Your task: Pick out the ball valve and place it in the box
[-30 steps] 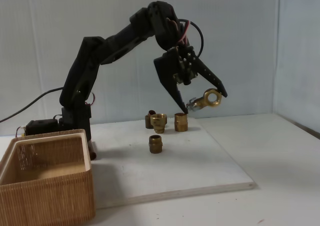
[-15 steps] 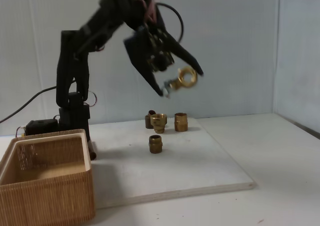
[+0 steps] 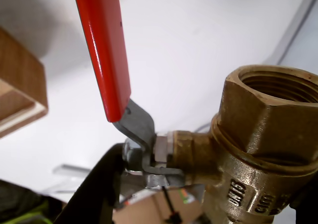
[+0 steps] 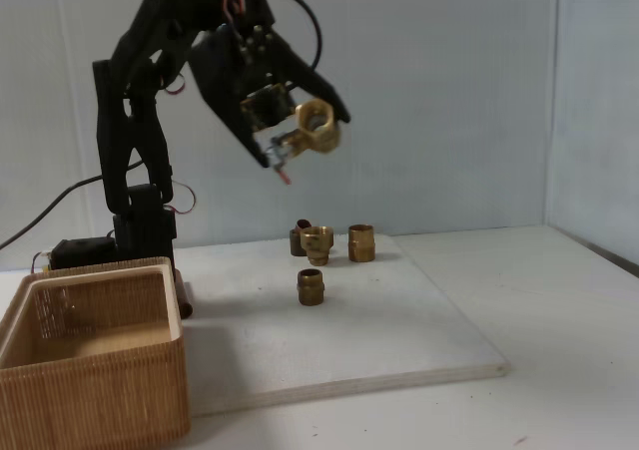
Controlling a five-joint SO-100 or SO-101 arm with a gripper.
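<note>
The gripper (image 4: 300, 143) holds the ball valve (image 4: 316, 128) high above the white board (image 4: 399, 330). The box (image 4: 90, 370) stands at the board's front left corner. Pale walls (image 4: 449, 71) stand behind.

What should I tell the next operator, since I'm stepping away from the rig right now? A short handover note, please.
End effector: shut on the ball valve, held high in the air in the fixed view; the wrist view shows its red lever and brass body close up.
The box sits at lower left in the fixed view, with no valve in it.
Four plain brass fittings stay on the white board.
Done: valve picked and lifted.
Left: carry it over the box, lower, release.
</note>
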